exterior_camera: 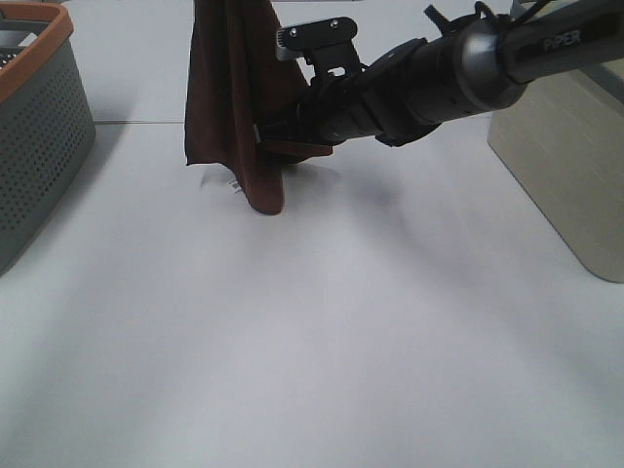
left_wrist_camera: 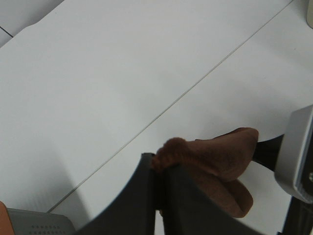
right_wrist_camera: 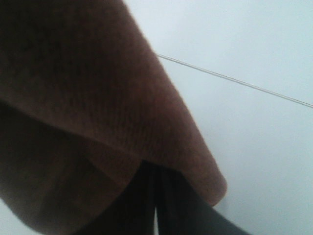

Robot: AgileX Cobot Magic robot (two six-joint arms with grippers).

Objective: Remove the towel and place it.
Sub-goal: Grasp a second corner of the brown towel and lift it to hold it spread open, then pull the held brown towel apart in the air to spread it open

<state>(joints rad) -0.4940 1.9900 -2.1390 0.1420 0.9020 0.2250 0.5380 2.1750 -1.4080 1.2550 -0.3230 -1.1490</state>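
The soft brown cloth towel (exterior_camera: pixel 234 97) hangs over the white tabletop (exterior_camera: pixel 341 322). The left end effector (left_wrist_camera: pixel 160 164) pinches it tight, and the right end effector (exterior_camera: pixel 263 136) pinches its side.

Robot test bench, lab-type: bare white surface (exterior_camera: pixel 322 331) with a seam line; black arm (exterior_camera: pixel 468 68) lettered PIPER overhead; grey perforated basket (exterior_camera: pixel 39 146), orange rim, at one edge; plain beige box (exterior_camera: pixel 565 166) opposite

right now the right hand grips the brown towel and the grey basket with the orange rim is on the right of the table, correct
No. The grey basket stands on the left, as the exterior high view shows. The rest holds: the right hand grips the brown towel.
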